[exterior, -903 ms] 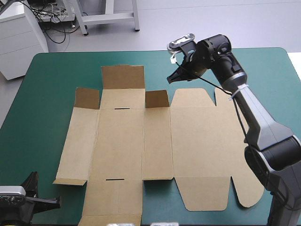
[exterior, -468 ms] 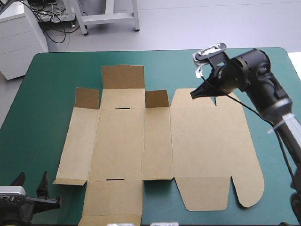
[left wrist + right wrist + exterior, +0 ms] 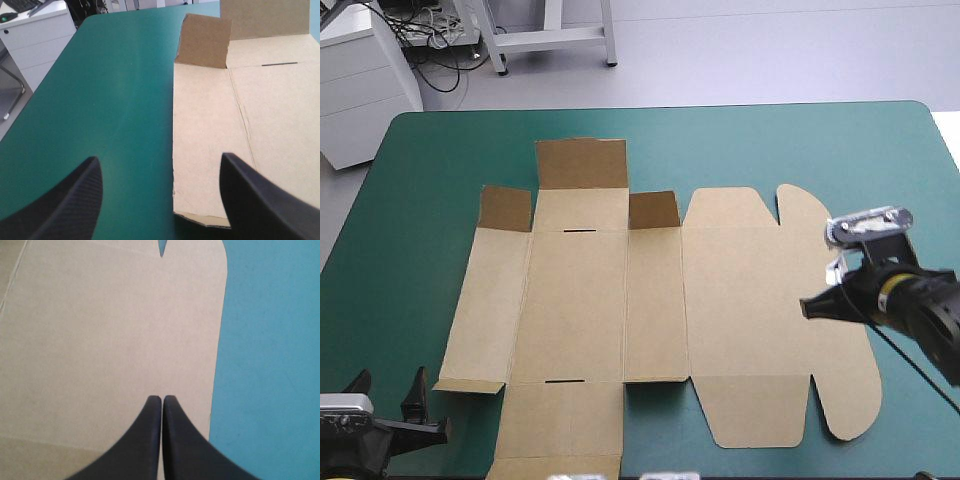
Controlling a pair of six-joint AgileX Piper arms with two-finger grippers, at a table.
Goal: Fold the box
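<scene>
High view: I see the brown box (image 3: 720, 300) lying unfolded on the teal-green desk (image 3: 440, 170), as one cut sheet. It takes up the middle of the desk, and its nearest panel reaches the desk's near edge. Three short flaps (image 3: 582, 163) along the sheet's far side stand up from the surface, and the rest lies flat. Rounded tabs (image 3: 755, 415) close off the sheet's right-hand part on its near and far sides.

My right gripper (image 3: 804, 307) hangs over the sheet's right margin, near the desk's right edge. Its black fingers are pressed together into a single point, with nothing between them. In the right wrist view the gripper (image 3: 162, 399) sits above the board (image 3: 100, 340), just inside its edge, with bare desk (image 3: 270, 365) alongside. I cannot tell whether it touches the board.

My left gripper (image 3: 388, 385) waits low at the desk's near left corner, its fingers spread wide apart. In the left wrist view the gripper (image 3: 159, 159) holds nothing. The sheet's left panel (image 3: 210, 130) lies ahead of it, and one raised flap (image 3: 204, 40) stands at that panel's far end.
</scene>
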